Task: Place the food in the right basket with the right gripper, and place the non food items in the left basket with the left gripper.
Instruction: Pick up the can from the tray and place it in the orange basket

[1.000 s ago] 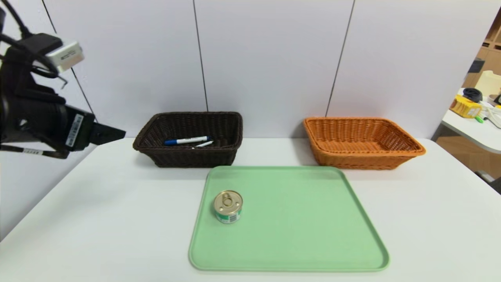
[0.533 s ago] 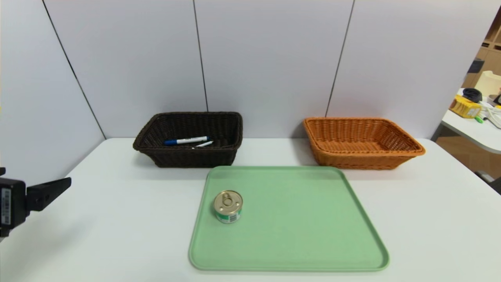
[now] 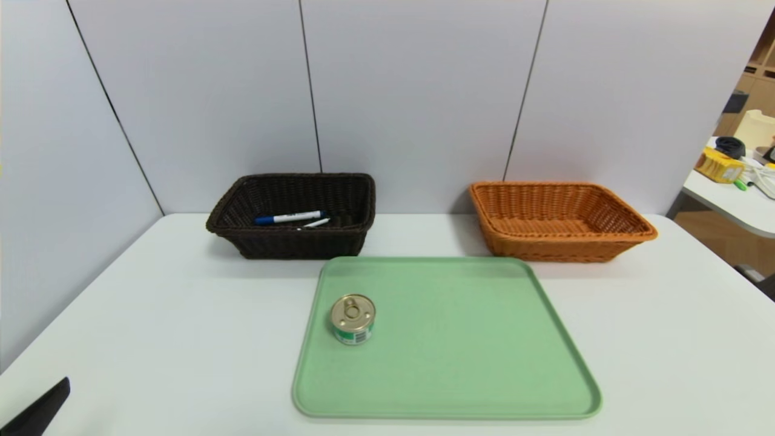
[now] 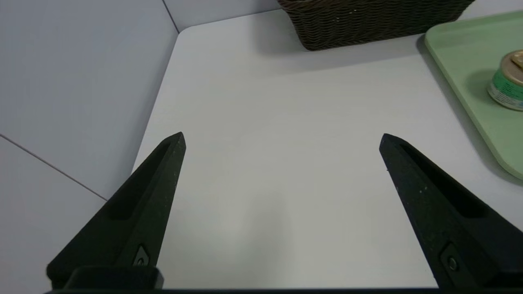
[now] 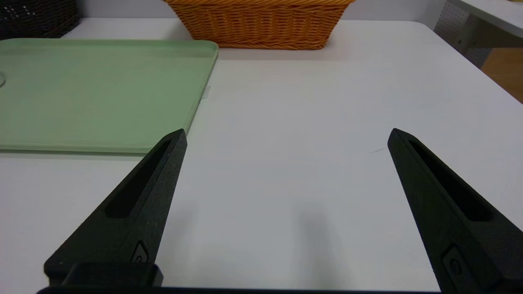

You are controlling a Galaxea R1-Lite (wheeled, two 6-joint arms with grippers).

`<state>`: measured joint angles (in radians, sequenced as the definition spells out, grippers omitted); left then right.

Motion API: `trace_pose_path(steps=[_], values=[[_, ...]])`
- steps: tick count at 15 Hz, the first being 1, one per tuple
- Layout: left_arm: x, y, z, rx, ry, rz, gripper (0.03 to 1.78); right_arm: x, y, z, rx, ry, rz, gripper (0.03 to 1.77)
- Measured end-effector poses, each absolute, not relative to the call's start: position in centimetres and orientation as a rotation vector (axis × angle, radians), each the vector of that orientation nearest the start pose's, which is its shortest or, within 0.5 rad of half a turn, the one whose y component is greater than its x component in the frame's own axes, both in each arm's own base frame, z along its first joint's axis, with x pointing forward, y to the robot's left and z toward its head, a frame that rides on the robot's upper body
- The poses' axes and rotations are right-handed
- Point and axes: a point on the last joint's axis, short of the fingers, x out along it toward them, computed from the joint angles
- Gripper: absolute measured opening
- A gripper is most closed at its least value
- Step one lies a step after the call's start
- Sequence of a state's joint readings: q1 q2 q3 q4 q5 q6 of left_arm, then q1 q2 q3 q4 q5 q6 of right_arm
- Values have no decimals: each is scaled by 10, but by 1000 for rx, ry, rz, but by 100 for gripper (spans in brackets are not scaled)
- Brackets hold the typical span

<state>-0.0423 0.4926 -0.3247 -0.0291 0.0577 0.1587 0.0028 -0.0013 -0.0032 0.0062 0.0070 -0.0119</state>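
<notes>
Occlusions first, operator: you get only one dark fingertip of the left gripper (image 3: 37, 409) in the head view, cut off at the lower left corner, low over the near left part of the white table (image 3: 181, 339). Its wrist view fills in the rest: both fingers (image 4: 139, 204) stand spread wide, with nothing between them but bare tabletop. The right gripper (image 5: 286, 134) does not appear in the head view at all. Its own camera shows it parked low over the near right side of the table, jaws likewise wide and holding nothing.

The thin white pen (image 3: 315, 223) is mostly hidden behind the near wall of the dark brown basket (image 3: 290, 242); you see just a short slanted stretch of it, and its tip cannot be made out. The blue-capped marker (image 3: 289, 217) lies just beside it on the basket floor, cap toward the left; its barrel print is too small to read.

The can (image 3: 352, 320) stands upright on the left part of the green tray (image 3: 484, 363), near the tray's left rim. It is squat and round, with a gold lid, a pull tab on top, and a green-and-white label with a barcode patch facing you. In the left wrist view it is cut by the frame edge.

The orange basket (image 3: 560, 242) sits behind the tray's right corner, with nothing visible inside.
</notes>
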Motion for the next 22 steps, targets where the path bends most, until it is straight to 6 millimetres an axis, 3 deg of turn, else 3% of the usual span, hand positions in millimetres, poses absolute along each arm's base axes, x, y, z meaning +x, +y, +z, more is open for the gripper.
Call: trace_pose_path(steps=[5, 11, 22], values=[[-5, 0, 120, 171, 93, -40, 169, -23, 0, 76, -12, 1, 10, 170], [-20, -1, 78, 179, 38, -42, 169, -23, 0, 76, -11, 1, 10, 170], [-23, -1, 75, 59, 4, -34, 169, -23, 0, 76, -12, 1, 10, 170]])
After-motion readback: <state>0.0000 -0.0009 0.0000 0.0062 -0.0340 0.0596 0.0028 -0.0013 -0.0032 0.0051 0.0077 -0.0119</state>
